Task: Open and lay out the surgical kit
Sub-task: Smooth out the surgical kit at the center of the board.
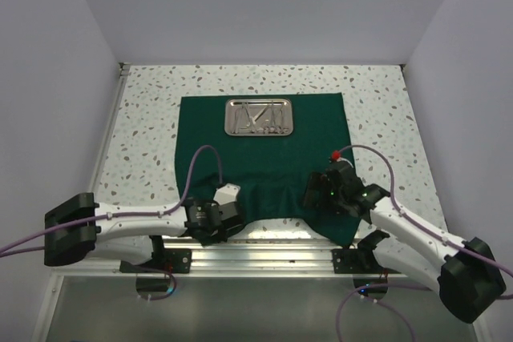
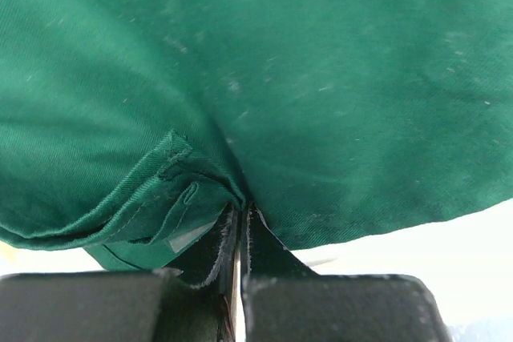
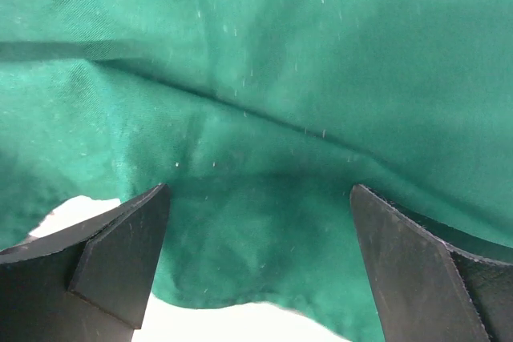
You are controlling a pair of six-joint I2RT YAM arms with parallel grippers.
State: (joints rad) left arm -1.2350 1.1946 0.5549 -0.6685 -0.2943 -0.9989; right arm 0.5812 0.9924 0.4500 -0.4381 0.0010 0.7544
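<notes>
The dark green cloth wrap (image 1: 264, 158) lies spread over the middle of the table. The shiny steel tray (image 1: 259, 117) sits on its far part, with silver instruments (image 1: 260, 119) inside. My left gripper (image 1: 227, 212) is at the cloth's near left corner, shut on a bunched, hemmed fold of the cloth (image 2: 184, 182). My right gripper (image 1: 315, 191) is over the cloth's near right part, open, its fingers (image 3: 120, 254) spread over a loose edge of the cloth (image 3: 264, 238) without gripping it.
White walls enclose the speckled table (image 1: 144, 118) on three sides. A metal rail (image 1: 264, 254) with the arm bases runs along the near edge. The cloth's near right corner (image 1: 345, 234) hangs toward the rail.
</notes>
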